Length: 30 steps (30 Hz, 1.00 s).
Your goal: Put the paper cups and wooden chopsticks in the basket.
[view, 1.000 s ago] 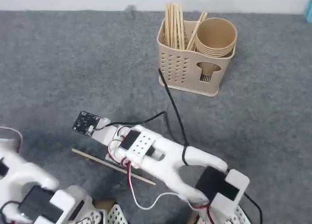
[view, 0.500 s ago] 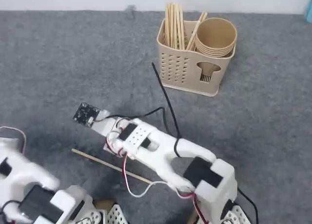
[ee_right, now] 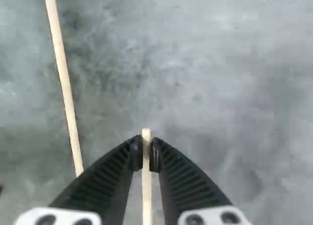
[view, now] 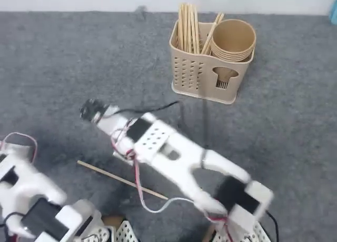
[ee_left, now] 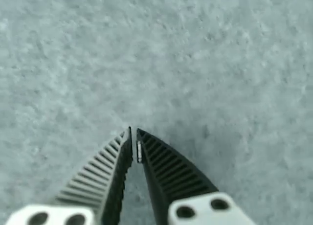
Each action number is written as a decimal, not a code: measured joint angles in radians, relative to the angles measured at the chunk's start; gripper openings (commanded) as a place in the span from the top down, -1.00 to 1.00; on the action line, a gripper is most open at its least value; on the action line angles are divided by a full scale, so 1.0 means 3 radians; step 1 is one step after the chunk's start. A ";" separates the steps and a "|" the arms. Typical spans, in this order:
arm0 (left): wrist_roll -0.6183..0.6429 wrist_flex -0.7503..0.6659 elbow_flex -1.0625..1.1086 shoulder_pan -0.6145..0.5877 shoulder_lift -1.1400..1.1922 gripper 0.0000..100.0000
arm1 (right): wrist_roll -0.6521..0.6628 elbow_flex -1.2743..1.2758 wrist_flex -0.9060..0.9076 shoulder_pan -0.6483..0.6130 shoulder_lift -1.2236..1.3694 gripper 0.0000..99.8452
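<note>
In right jaws, gripped chopstick point(ee_right: 146, 183), loose chopstick point(ee_right: 64, 90)

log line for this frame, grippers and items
right gripper: shut on held chopstick | left gripper: shut, empty | loose chopstick: on carpet | basket: holds paper cups, chopsticks

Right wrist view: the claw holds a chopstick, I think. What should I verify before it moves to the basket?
1. Grip: ok, right claw is shut on a chopstick.
2. Grip balance along the stick: cannot tell.
3. Basket upright: ok.
4. Paper cups inside it: ok.
5. All chopsticks collected: not ok, loose chopstick lies on the carpet.
6. Left claw empty: ok, shut.
</note>
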 measured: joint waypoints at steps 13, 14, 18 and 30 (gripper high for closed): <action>-0.0384 0.0000 0.0087 0.0317 -0.0005 0.97 | -0.0123 0.0880 -0.0409 0.0568 -0.2491 0.98; -0.0435 0.0000 0.0087 0.0327 -0.0005 0.97 | -0.0138 0.0982 -0.0542 0.0614 -0.2665 0.98; -0.0542 0.0051 0.0118 0.0332 -0.0051 0.97 | -0.0419 0.1335 -0.1141 0.0885 -0.3217 0.98; -0.1135 0.0245 0.1263 0.0834 -0.1954 0.97 | -0.1038 0.1473 -0.2629 0.1698 -0.3570 0.98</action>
